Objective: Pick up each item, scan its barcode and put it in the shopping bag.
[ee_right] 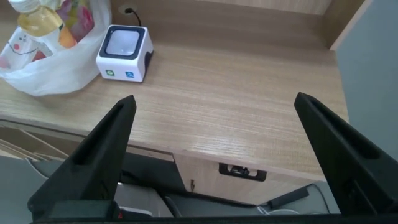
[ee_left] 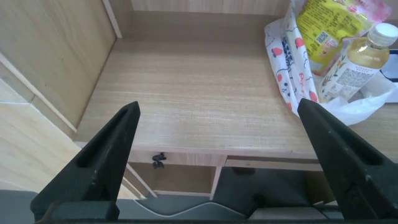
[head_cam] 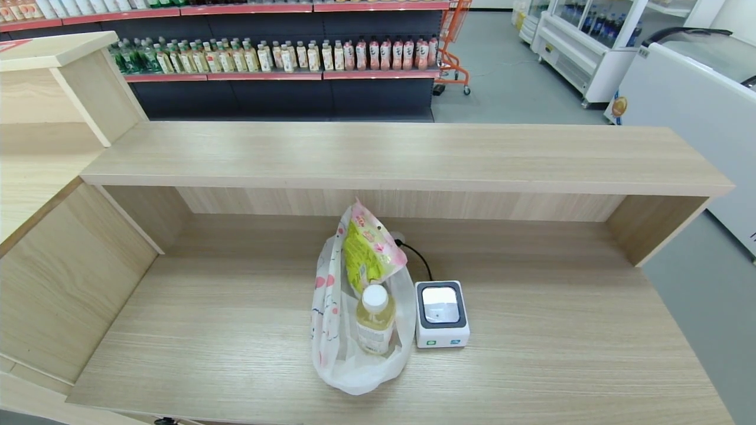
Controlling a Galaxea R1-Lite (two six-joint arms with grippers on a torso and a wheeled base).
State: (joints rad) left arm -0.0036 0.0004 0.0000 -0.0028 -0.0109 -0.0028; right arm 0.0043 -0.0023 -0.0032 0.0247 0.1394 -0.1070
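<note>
Wooden counter (head_cam: pixel 531 366), bag (head_cam: pixel 331 330) holding bottle (head_cam: pixel 374 321) and snack packet (head_cam: pixel 369 251), scanner (head_cam: pixel 441 313) just beside, cable (head_cam: pixel 420 261) partly hidden, wrist views add left gripper (ee_left: pixel 219 106), right gripper (ee_right: pixel 216 98), both wide, empty.

Light wood counter (head_cam: pixel 378 156), grey floor (head_cam: pixel 508 88), drink shelves (head_cam: pixel 277 56) behind, white freezers (head_cam: pixel 685 106) right, orange cart (head_cam: pixel 453 58).

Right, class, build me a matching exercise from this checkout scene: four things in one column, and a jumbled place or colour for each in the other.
Things:
1 bottle
2 snack packet
3 scanner
4 shopping bag

Descriptions:
A white box standing beside the bag
B white cap, pale yellow drink
C lying on the counter, holding two items
D green and pink, poking out of the bag's top

Pairs: 1-B, 2-D, 3-A, 4-C.
</note>
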